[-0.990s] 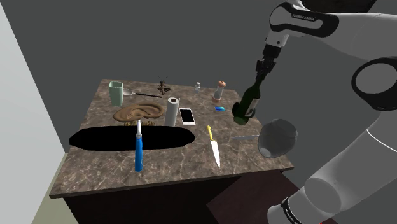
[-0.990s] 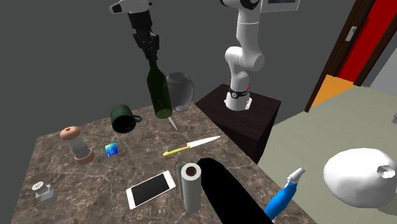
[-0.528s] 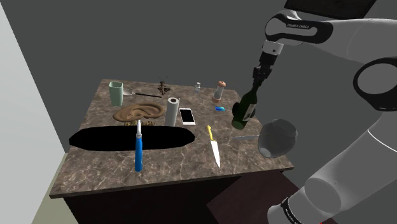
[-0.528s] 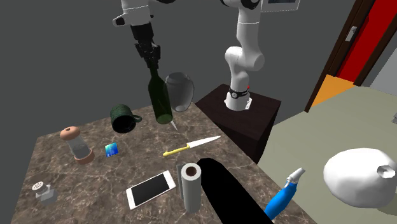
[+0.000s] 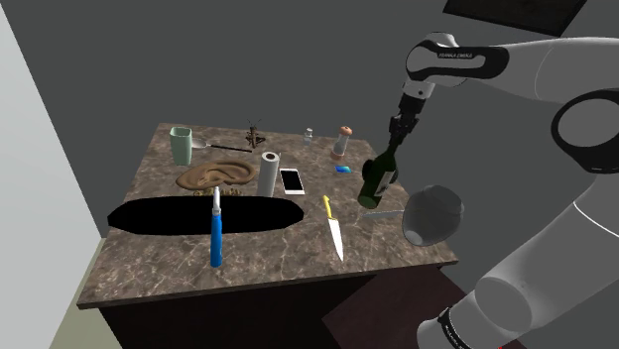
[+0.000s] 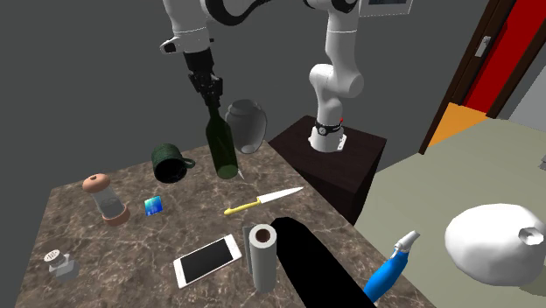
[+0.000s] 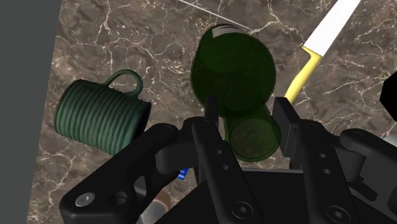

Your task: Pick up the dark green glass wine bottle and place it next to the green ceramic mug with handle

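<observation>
The lift is done; the tool (image 6: 212,93) is clamped on the neck of the dark green bottle (image 6: 222,149), upper centre of the second exterior view, low over the table (image 6: 114,262), just right of the green mug (image 6: 171,163); setting down and release are left.

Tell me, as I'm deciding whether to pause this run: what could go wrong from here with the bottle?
1. The gripper clasps the dark green bottle by its neck alone, and it hangs tilted; released like that, it may topple.
2. The grey wine glass is close beside the bottle; a swing could knock it.
3. The green mug lies on its side; a nudge could roll it.
</observation>
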